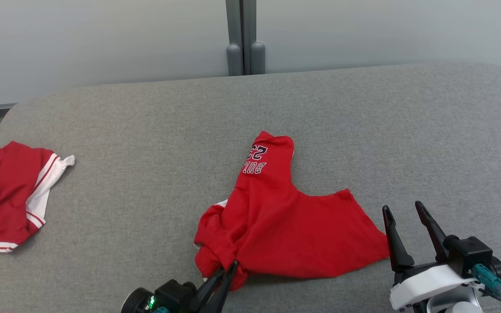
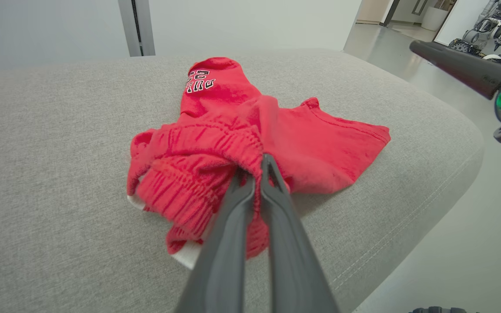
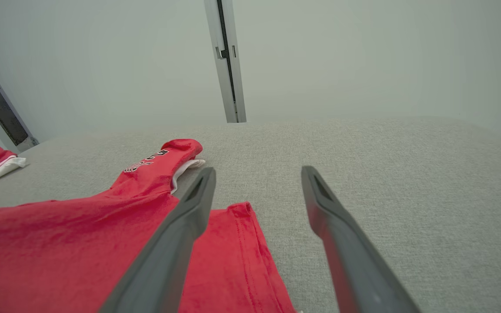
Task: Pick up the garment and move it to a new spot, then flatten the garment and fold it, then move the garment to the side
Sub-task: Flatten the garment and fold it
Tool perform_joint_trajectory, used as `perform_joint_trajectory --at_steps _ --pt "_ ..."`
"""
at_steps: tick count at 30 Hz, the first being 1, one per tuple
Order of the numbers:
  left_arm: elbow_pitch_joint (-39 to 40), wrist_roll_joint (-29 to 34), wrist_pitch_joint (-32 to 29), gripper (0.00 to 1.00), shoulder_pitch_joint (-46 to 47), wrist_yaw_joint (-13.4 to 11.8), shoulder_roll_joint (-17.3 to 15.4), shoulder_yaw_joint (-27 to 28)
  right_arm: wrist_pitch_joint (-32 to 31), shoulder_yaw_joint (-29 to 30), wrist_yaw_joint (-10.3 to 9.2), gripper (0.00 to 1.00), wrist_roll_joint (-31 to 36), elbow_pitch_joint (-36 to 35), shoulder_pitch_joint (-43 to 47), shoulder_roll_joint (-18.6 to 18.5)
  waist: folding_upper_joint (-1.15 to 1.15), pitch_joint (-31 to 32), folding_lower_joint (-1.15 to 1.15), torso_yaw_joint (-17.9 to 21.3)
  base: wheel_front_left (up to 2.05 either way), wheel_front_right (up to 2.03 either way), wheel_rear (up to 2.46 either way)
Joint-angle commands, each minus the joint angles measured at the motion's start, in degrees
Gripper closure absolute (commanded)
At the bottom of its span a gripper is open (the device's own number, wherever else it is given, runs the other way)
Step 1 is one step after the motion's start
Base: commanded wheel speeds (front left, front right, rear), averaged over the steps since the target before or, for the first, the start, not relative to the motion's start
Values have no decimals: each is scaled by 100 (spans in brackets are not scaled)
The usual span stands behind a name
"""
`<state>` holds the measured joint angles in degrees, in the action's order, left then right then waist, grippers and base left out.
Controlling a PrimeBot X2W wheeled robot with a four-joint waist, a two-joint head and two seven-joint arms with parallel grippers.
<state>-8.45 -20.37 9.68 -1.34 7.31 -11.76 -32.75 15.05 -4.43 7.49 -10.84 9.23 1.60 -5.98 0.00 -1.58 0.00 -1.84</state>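
The red shorts (image 1: 285, 226) are being pinched at the waistband (image 2: 198, 143) by the left gripper (image 1: 232, 265); the right gripper (image 1: 402, 207) is being held spread just beside them.

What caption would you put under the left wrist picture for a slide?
Left gripper shut on the bunched waistband of red shorts lying on a grey cushion.

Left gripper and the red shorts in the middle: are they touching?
Touching. The left wrist view shows the left gripper pinched shut on the shorts, with bunched red cloth squeezed between its tips.
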Motion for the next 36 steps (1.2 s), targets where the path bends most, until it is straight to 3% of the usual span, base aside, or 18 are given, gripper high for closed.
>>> perform_joint_trajectory --at_steps 1,11,27,28,29,30,36 --pt "2 40 43 100 137 -12 -36 50 18 -2 0 0 -14 26 -63 -23 0 -27 0 49 0 0 0" --pt "-648 160 228 100 1477 -15 -290 442 18 30 0 0 39 50 -293 -119 0 -522 0 500 0 0 0" --pt "-3310 -450 551 100 3636 16 -355 9 18 94 0 0 101 147 -703 -23 0 -1184 0 938 0 0 0" --pt "-3417 -504 554 94 3696 17 -343 13 18 98 0 0 106 156 -708 -17 0 -1190 0 936 0 0 0" --pt "-3458 -526 551 68 3771 16 -331 46 18 102 0 0 115 167 -720 -4 0 -1194 0 926 0 0 0" --pt "-3447 -525 553 0 3808 16 -323 83 18 110 0 0 118 170 -727 6 0 -1193 0 911 0 0 0" --pt "-2999 -417 552 0 3500 17 -275 317 18 122 0 0 123 235 -647 26 0 -1053 0 711 0 0 0"
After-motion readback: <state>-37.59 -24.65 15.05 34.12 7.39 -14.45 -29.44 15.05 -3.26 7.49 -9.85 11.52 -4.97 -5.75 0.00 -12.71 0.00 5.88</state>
